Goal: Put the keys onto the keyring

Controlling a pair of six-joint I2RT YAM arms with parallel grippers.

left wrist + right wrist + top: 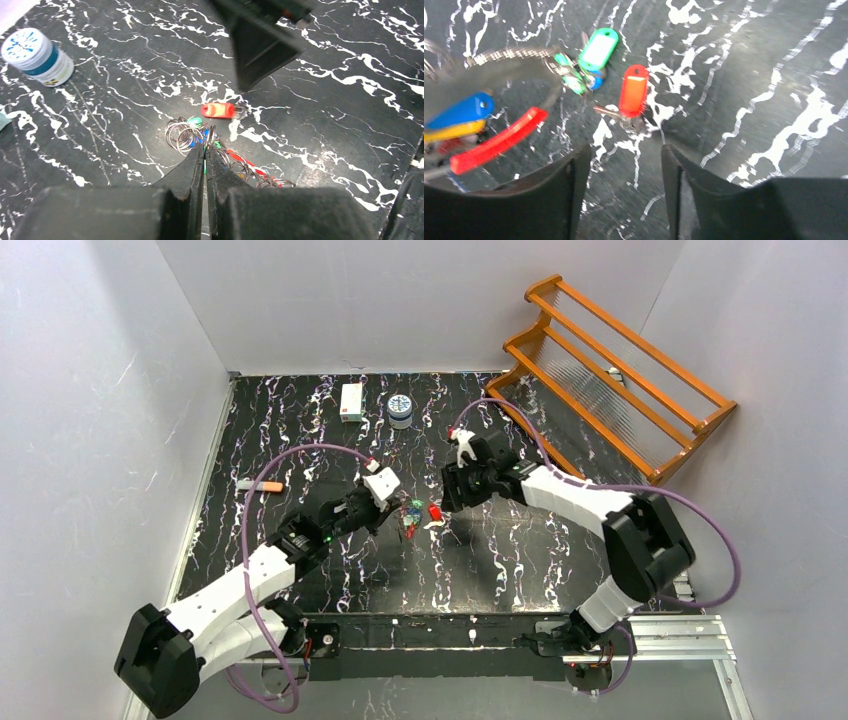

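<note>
Red-capped and loose, the key [633, 91] lies flat near the worktop's [500, 570] middle, just beside the keyring [182, 134], so you look to be at the pick-up step. Your left gripper [206, 146] is clenched on the keyring. Your right gripper [624, 150] hangs released above the key. The key's long axis runs away from the fingers, metal end toward them, so come straight down and pinch across the cap.

Left gripper [205, 146] clamped, right gripper [624, 150] parted
</note>
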